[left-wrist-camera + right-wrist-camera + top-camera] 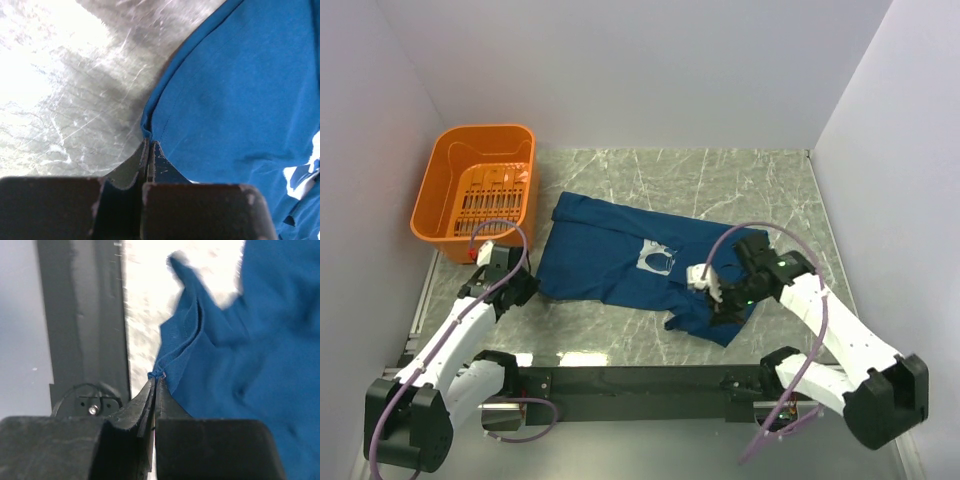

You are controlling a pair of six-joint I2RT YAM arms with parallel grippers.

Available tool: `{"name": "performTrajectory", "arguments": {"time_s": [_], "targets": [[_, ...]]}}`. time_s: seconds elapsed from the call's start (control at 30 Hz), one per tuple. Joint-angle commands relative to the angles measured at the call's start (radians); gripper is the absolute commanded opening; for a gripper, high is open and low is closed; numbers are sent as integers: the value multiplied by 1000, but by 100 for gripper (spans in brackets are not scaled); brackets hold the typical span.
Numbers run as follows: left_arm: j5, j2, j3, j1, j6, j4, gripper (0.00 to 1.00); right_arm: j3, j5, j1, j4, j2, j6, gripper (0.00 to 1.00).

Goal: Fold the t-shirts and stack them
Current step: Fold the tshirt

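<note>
The navy-blue t-shirt (620, 255) with a white print lies spread and rumpled on the marble table. My left gripper (527, 285) is at the shirt's lower left corner. In the left wrist view it (149, 142) is shut on the shirt's hem edge (240, 90). My right gripper (725, 300) is over the shirt's lower right part. In the right wrist view it (156, 380) is shut on a bunched edge of the shirt (250, 355), held above the table.
An orange plastic basket (475, 190) stands at the back left. White walls close the table in at the back and sides. The dark rail (620, 380) carrying the arm bases runs along the near edge, and shows in the right wrist view (85, 315).
</note>
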Motion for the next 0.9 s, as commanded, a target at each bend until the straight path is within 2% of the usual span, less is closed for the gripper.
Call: {"name": "performTrajectory", "arguments": {"time_s": [0.0, 0.4, 0.67, 0.87], "targets": [[-29, -27, 68, 5, 16, -43, 1, 35, -23, -167, -100, -54, -86, 0], [-22, -35, 65, 4, 14, -46, 1, 150, 38, -590, -376, -117, -389, 0], [-59, -49, 91, 4, 11, -86, 1, 166, 81, -626, -378, -199, -381, 0], [-125, -59, 137, 5, -4, -133, 1, 252, 15, -632, -376, -234, -340, 0]]}}
